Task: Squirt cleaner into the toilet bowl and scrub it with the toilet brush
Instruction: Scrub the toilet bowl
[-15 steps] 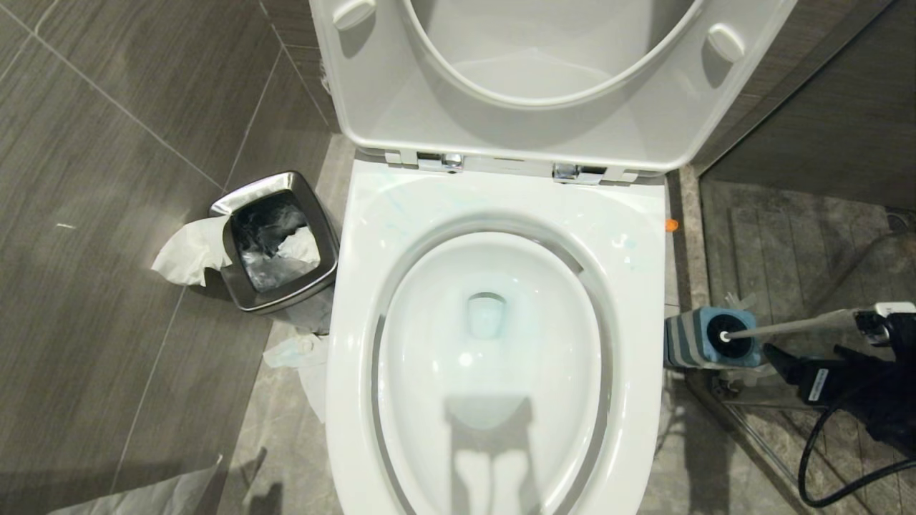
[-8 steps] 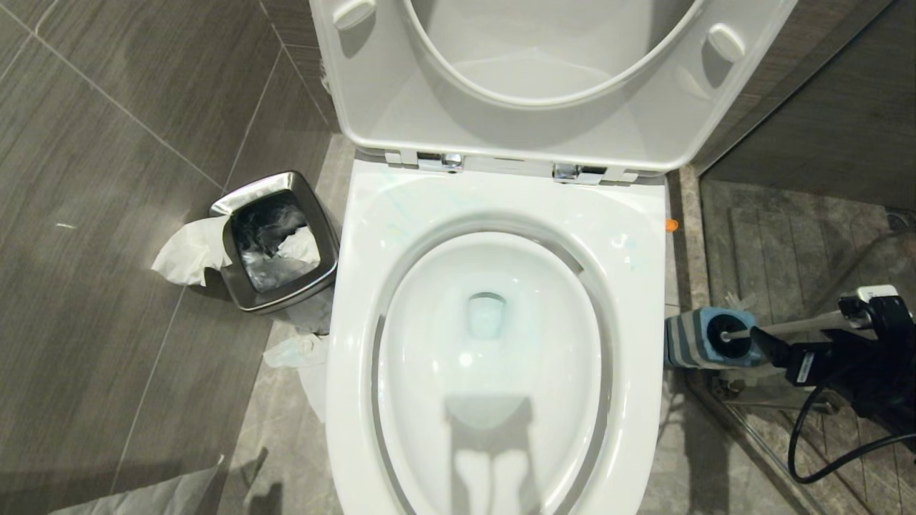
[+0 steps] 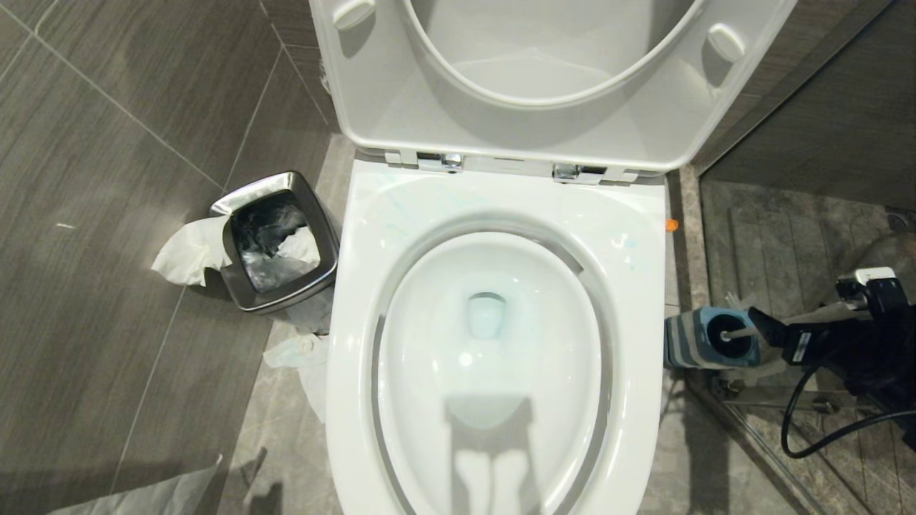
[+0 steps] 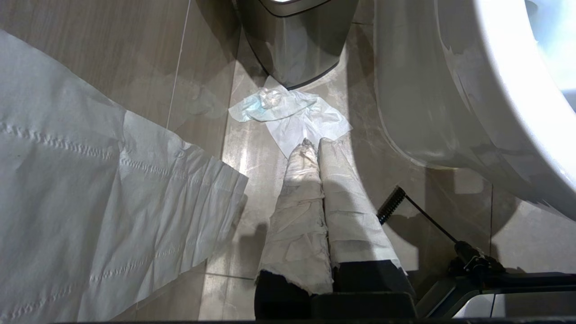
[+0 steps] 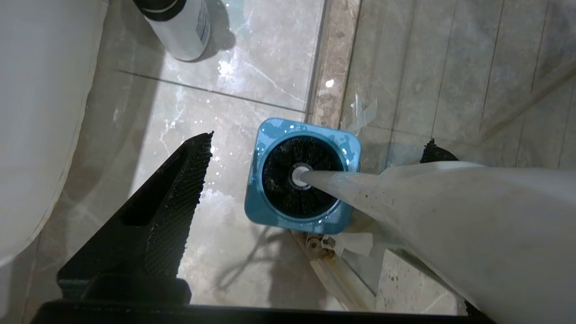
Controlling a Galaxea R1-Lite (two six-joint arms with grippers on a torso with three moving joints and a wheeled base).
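At the right edge of the head view, the right gripper (image 3: pixel 769 335) straddles the toilet brush (image 5: pixel 306 180) handle, jaws spread (nothing held); brush sits in its holder (image 3: pixel 690 340) beside the toilet bowl (image 3: pixel 494 357). Off-centre closing could tip the holder. Left gripper (image 4: pixel 315 148) clenched, parked.

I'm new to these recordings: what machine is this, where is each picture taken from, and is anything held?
A two-armed wheeled robot films itself. The head camera looks down on the white ceramic toilet bowl, seat raised, with a small steel bin on its left. The other two cameras sit on the wrists. The left claw, wrapped in white cloth, is shut and empty above a crumpled tissue on the floor. The right claw is open around the white handle of the black-bristled toilet brush, which stands in its blue holder. Nothing is held.
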